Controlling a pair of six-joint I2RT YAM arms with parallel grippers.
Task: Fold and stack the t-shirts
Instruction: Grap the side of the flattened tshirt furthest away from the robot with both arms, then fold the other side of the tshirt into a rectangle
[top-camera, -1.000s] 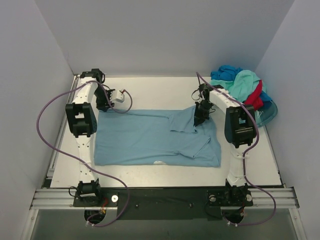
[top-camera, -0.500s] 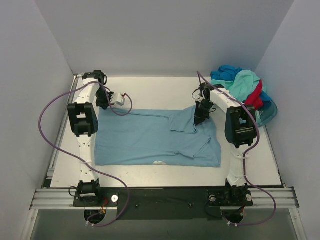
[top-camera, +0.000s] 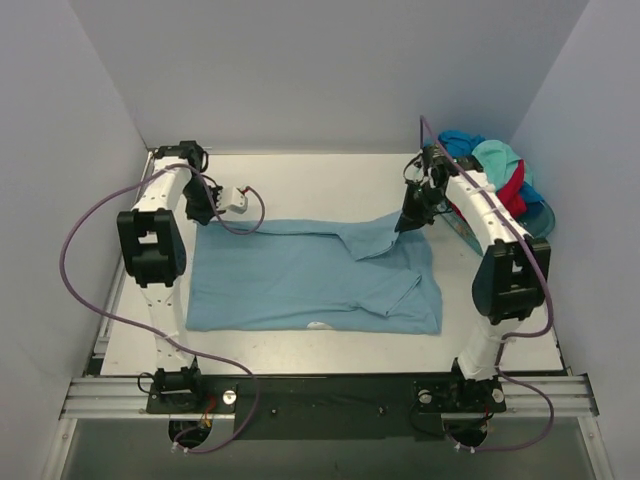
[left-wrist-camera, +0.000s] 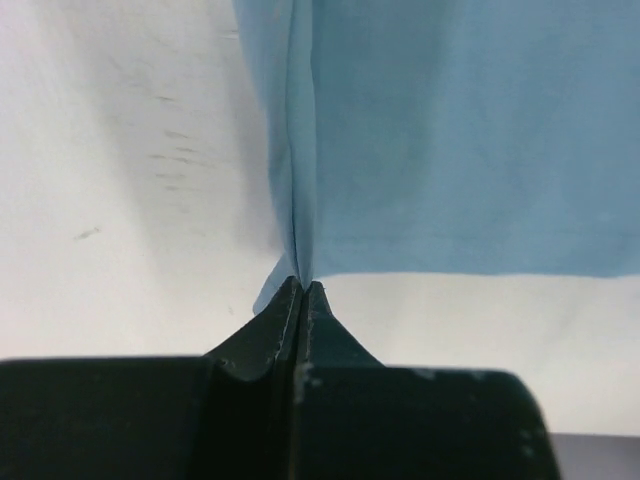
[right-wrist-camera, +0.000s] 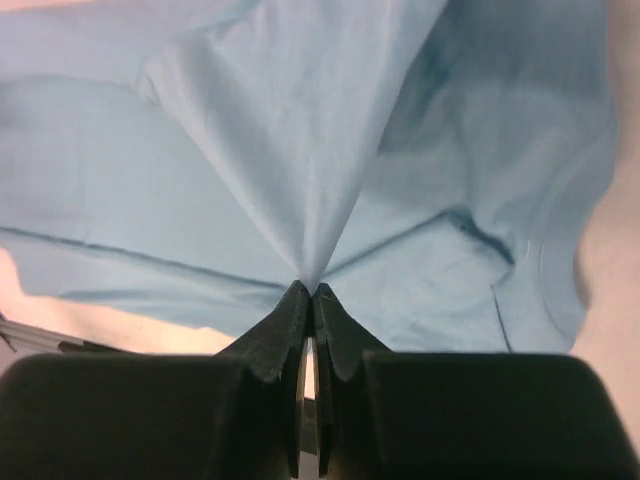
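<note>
While the left gripper (left-wrist-camera: 302, 292) pinches the far left edge of the light-blue t-shirt (top-camera: 300, 280) and the right gripper (right-wrist-camera: 310, 295) pinches a lifted peak near its far right, the rest lies spread on the table (top-camera: 320, 180), with other shirts (top-camera: 490, 168) heaped at the far right corner.

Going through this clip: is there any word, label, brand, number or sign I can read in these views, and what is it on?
Nothing here can be read.
White mark at the near edge of the light-blue t-shirt: possibly print, too small and blurred to read in the top view.
Both wrist views: plain blue cloth, no lettering.
</note>
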